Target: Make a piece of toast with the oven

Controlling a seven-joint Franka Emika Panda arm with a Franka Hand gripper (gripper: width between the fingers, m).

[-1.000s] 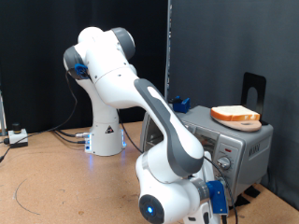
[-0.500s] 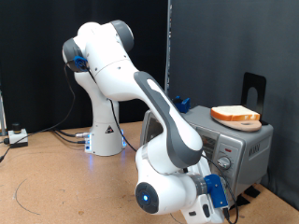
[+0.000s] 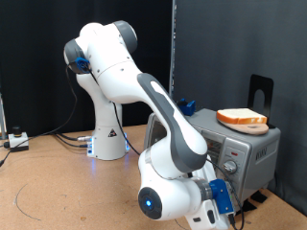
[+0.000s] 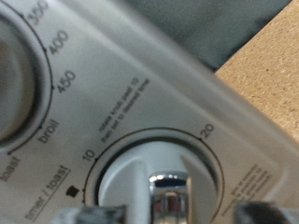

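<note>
Oven (image 3: 235,153): small silver box at the exterior view's right, standing on the brown surface (image 3: 58,182); its knob panel faces the camera.
Slice of bread (image 3: 241,118): pale with a light-brown crust, lying flat on top of the oven.
Timer knob (image 4: 163,182): at the bottom centre of the wrist view, its chrome ridge upright, ringed by the marks 10 and 20; "timer / toast" is printed beside it, and a second dial carries 350, 400, 450 and broil.
Gripper (image 4: 159,213): hard up against the timer knob; only blurred finger edges show, so I cannot tell whether the fingers are apart or clamped.
Arm (image 3: 125,77): white, bent low in front of the oven, hiding much of its front.
Change: nothing has visibly shifted since 0.5 s ago.
</note>
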